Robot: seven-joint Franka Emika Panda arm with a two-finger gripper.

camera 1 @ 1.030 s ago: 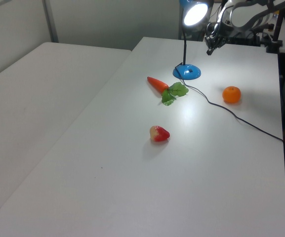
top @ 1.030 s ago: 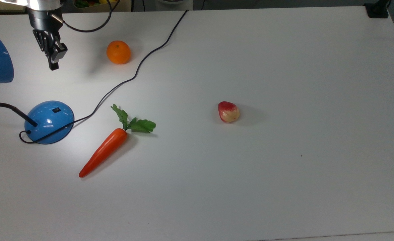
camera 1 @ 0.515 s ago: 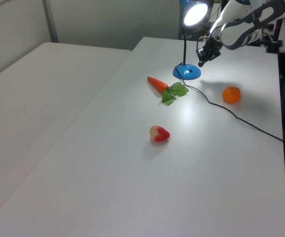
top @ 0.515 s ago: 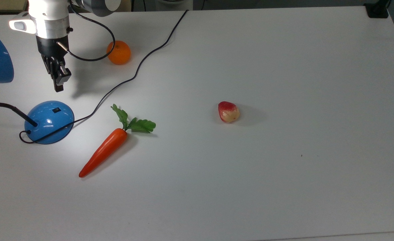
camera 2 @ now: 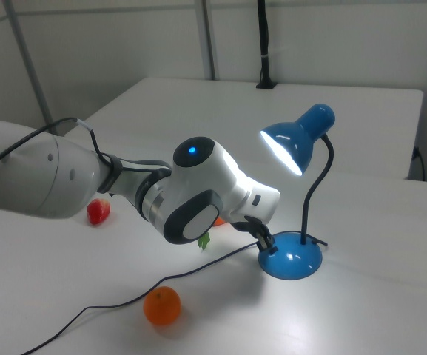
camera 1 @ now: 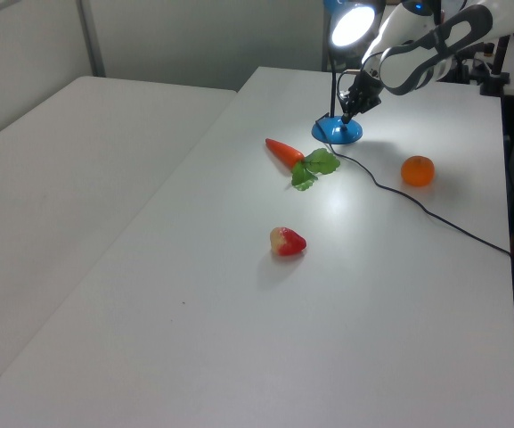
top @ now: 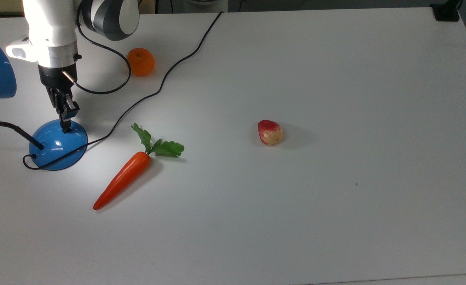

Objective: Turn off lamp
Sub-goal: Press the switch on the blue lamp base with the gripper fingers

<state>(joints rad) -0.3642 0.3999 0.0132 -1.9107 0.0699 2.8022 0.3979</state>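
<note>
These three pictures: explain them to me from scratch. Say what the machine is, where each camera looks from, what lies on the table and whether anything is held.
The white machine is a robot arm ending in a two-finger gripper, its hand. All three pictures show one moment. The top view looks down on the white table; the left view and right view look across it from opposite sides. On the table stand a blue desk lamp, lit, its black cord trailing away, plus an orange, a carrot with green leaves, and a small red and cream fruit. The gripper holds nothing. Its tip sits on the lamp's round base, where pressing could switch the light off. The shade glows, so the lamp is on.
</note>
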